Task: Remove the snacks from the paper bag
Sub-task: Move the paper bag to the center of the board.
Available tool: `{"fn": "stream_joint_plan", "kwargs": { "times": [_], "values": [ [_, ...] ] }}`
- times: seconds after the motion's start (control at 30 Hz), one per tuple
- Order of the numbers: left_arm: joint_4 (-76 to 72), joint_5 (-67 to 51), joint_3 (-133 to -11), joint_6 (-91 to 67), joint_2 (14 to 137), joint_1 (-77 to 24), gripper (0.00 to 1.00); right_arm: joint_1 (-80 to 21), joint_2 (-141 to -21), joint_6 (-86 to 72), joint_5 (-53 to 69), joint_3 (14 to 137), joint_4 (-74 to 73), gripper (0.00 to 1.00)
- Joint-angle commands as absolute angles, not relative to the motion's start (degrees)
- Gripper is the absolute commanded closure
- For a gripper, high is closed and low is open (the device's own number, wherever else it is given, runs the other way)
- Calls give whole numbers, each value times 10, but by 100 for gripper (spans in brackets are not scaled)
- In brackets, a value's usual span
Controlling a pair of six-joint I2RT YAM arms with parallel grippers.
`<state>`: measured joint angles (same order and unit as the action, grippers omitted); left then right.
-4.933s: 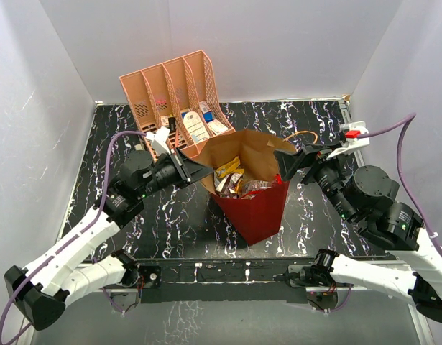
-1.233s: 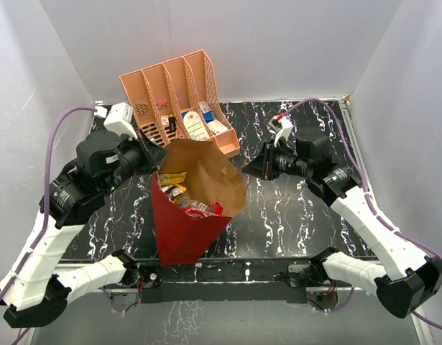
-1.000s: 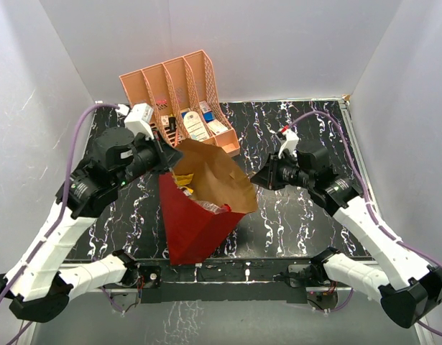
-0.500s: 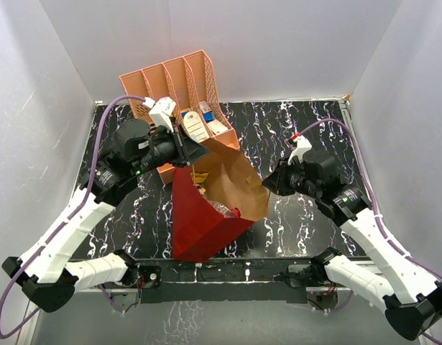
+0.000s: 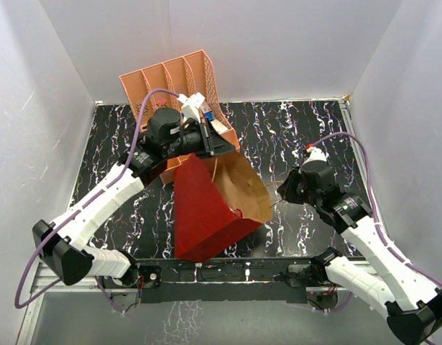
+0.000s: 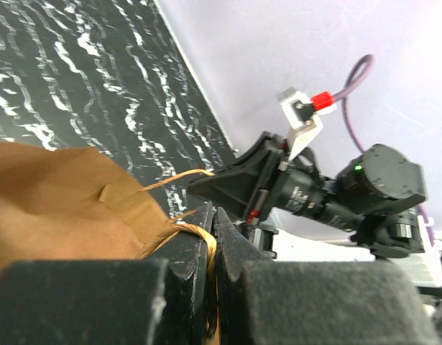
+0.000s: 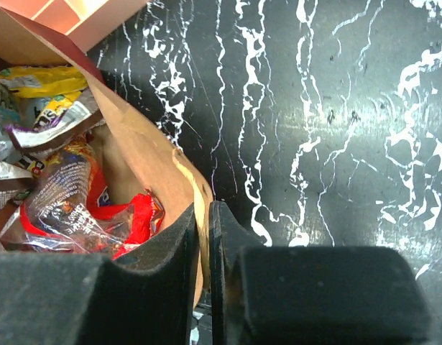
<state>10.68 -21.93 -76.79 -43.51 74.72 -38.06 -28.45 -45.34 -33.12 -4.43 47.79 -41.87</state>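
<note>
The paper bag (image 5: 201,210), red outside and brown kraft inside, leans over with its mouth turned to the right. My left gripper (image 5: 222,149) is shut on its tan cord handle (image 6: 199,235) at the far side of the mouth. My right gripper (image 5: 279,189) is shut on the bag's other tan cord handle, just off the right rim (image 7: 192,188). In the right wrist view the snacks lie inside the bag: a yellow pack (image 7: 42,77), a shiny red bag (image 7: 131,221), a clear crinkly packet (image 7: 61,200) and a purple pack (image 7: 3,138). From above, the snacks are hidden.
The salmon-pink slotted organizer (image 5: 175,85) stands at the back left, just behind my left gripper, with small boxes and cards in it. White walls close in the black marbled table (image 5: 307,136) on three sides.
My left gripper has carried the handle right and toward the back, next to the organizer. The bag has tipped over further to the right. My right gripper has come down and shut on the other handle.
</note>
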Motion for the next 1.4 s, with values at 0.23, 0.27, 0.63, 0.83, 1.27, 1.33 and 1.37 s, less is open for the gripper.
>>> {"fn": "stream_joint_plan", "kwargs": {
  "times": [0.23, 0.27, 0.63, 0.83, 1.27, 1.33, 1.37],
  "values": [
    [-152, -365, -719, -595, 851, -401, 100, -283, -467, -408, -41, 409, -374, 86],
    [-154, -364, -723, -594, 859, -408, 100, -283, -469, -411, -38, 401, -368, 86],
    [-117, -375, -782, -573, 937, -451, 100, -283, -483, -411, 43, 316, -281, 86],
    [-64, -373, -793, -542, 933, -453, 100, -283, -517, -412, 152, 297, -188, 86],
    [193, -327, -828, -386, 865, -370, 100, -375, -679, -516, 191, 320, 21, 86],
    [221, -324, -826, -366, 843, -353, 100, -394, -706, -522, 186, 333, 39, 86],
    [233, -322, -826, -355, 831, -348, 100, -403, -718, -523, 182, 340, 44, 86]
  ]
}}
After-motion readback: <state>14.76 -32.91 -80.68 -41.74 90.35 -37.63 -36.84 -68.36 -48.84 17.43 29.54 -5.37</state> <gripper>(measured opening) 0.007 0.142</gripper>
